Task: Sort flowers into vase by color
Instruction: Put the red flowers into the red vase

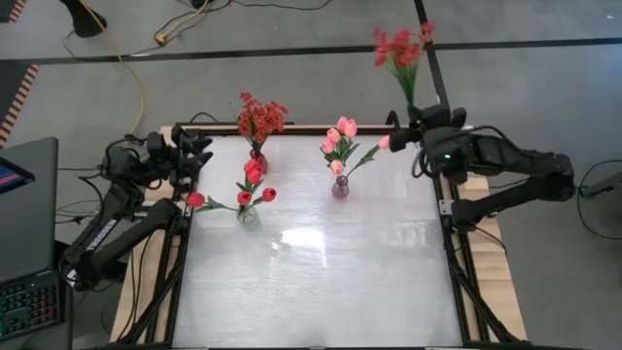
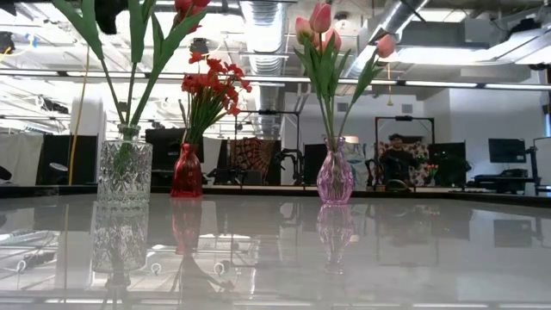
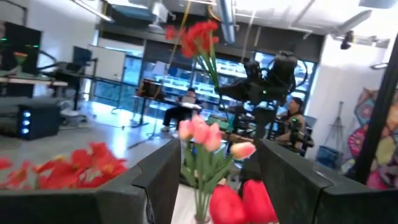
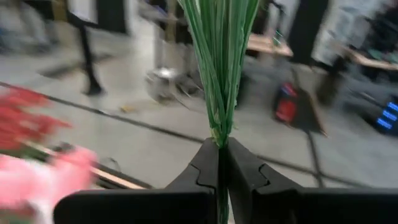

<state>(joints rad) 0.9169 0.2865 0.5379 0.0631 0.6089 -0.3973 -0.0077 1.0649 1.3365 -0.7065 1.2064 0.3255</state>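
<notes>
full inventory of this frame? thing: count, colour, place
Clear vase: one, clear cut glass, left part of the table, holds red tulips.
Red vase: one, red, far edge of the table left of centre, holds a bushy red spray.
Pink vase: one, pink-purple glass, centre rear, holds pink tulips.
Held spray: one, red blossoms on green stems, past the table's far right corner.
Table: one, glossy white.
Laptop: one, dark, left of the table.
Right gripper: shut on the held spray's stems.
Left gripper: open, at the far left corner.
</notes>
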